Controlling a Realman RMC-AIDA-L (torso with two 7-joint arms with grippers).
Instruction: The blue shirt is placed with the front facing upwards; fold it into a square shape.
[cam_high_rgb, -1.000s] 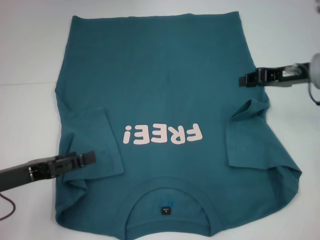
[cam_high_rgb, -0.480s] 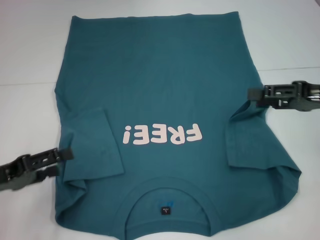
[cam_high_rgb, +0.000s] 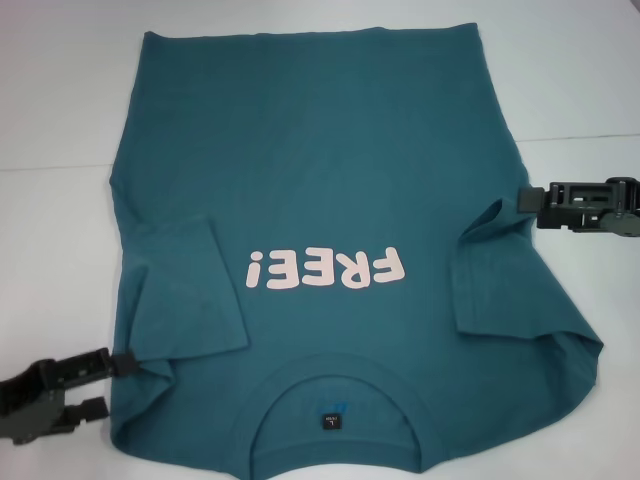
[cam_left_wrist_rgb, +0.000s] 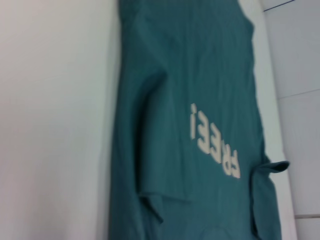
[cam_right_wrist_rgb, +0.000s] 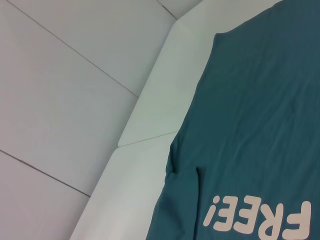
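One soft, creased blue shirt flat on white table — left gripper jaws apart, right gripper jaws unclear.

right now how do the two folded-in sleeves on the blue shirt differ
The left sleeve lies flat on the blue shirt, its edge slanting toward the collar. The right sleeve is more bunched, with a raised crease by the right gripper. The left gripper sits lower, near its sleeve's shoulder. Both sleeves are folded over the front.

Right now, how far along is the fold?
Done: both sleeves lie folded in over the shirt, print up. In hand: nothing; left claw at the shirt's edge near the collar, right claw at the opposite edge by the armpit. Left: side folds, then folding lengthwise into a square.
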